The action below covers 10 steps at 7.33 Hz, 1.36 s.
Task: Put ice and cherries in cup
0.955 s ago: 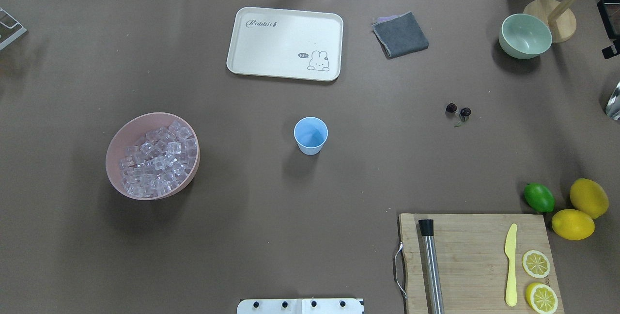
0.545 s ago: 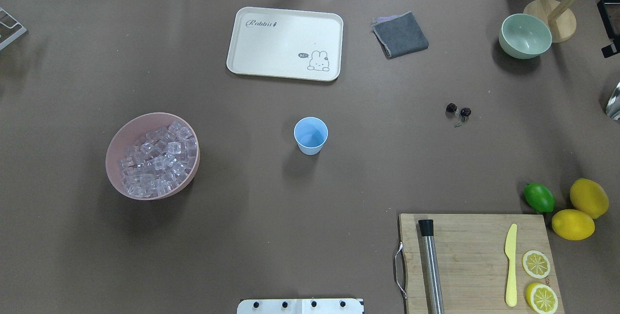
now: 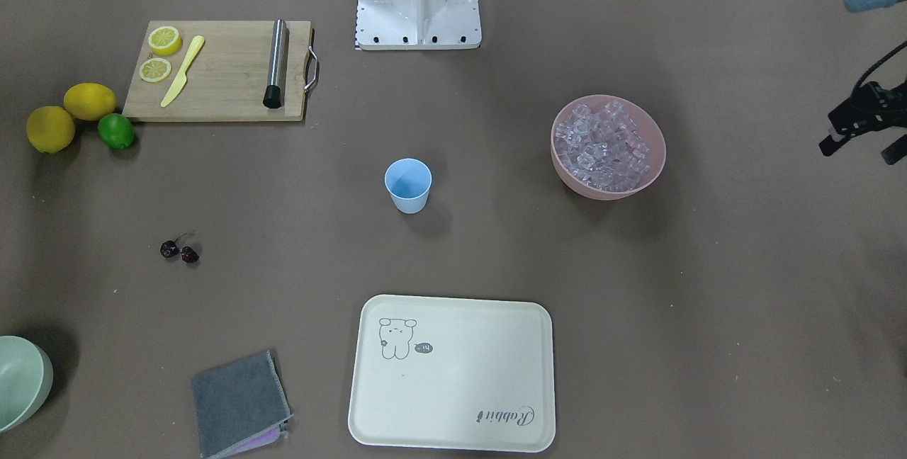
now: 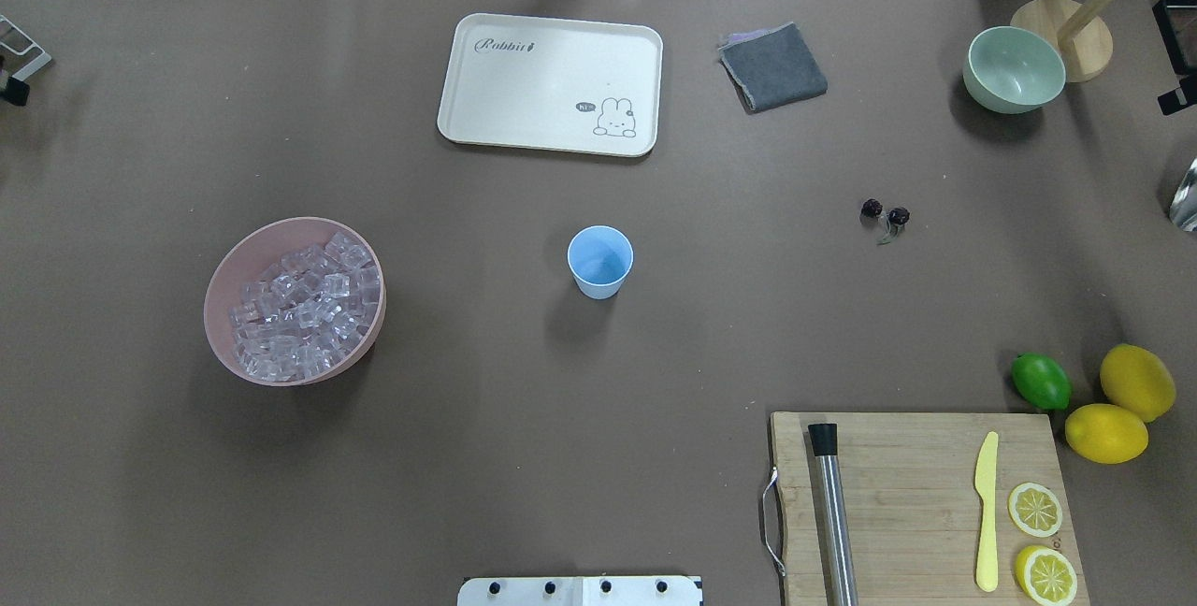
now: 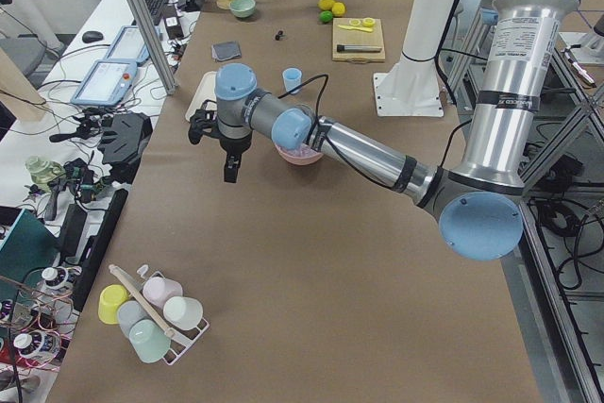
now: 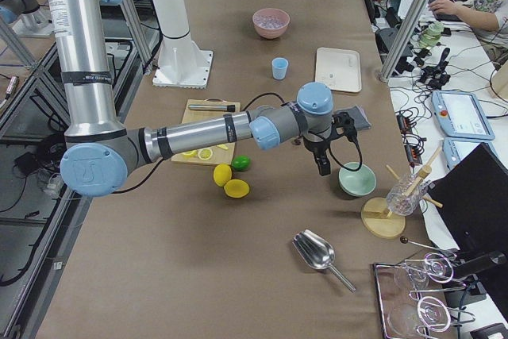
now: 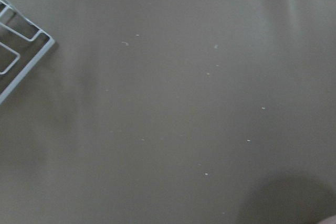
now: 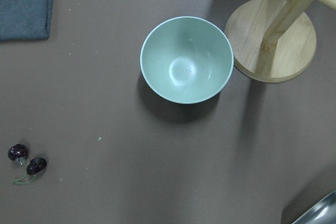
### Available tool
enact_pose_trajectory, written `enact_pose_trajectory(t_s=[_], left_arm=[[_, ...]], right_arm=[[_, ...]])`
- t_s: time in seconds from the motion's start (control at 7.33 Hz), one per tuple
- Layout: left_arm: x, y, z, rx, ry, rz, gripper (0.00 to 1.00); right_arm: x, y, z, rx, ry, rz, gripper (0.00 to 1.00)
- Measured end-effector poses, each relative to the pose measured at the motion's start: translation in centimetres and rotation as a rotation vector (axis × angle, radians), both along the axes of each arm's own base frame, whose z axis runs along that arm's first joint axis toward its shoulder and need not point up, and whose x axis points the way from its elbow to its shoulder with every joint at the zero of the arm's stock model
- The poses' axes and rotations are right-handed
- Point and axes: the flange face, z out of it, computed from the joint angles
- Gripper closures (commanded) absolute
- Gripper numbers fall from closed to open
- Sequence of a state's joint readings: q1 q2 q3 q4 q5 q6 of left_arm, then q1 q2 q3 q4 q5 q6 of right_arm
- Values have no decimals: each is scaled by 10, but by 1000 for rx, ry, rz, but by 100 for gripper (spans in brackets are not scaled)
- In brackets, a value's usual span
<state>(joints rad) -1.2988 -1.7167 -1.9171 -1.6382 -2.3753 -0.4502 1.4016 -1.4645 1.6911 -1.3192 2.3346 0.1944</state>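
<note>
Cup, tapered smooth plastic, ice clear cubes, cherries round

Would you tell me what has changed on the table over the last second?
The left gripper has edged in: its dark tip now shows at the overhead view's left edge, by the wire rack. Nothing was grasped or released. The cup, the ice in the pink bowl and the cherries stayed put.

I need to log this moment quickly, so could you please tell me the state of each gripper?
Left gripper: open.
Right gripper: open.
</note>
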Motion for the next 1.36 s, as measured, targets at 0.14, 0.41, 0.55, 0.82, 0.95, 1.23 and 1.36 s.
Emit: enact_pose_trajectory(t_s=[0.14,0.41,0.55,0.82,0.95,1.23,1.36], left_arm=[[27,8,-15,18,14,46,3],[93,14,-60,3,56,89,3],[141,20,-84,-6,58,106,3],[216,39,-94,19,-6,124,3],[231,48,-88,18,-29,127,3],[254,65,-81,-22,-21,118,3],[259,70,-74,-33,-26,107,3]], right_arm=[[0,-2,3,-6,3,2,1],[0,-2,4,-7,2,3,1],[0,-3,3,-8,1,3,1],[0,-5,3,-10,2,3,1],[-1,-8,3,-9,3,4,1],[-1,-7,3,-11,1,4,1],[-1,-6,6,-16,3,3,1]])
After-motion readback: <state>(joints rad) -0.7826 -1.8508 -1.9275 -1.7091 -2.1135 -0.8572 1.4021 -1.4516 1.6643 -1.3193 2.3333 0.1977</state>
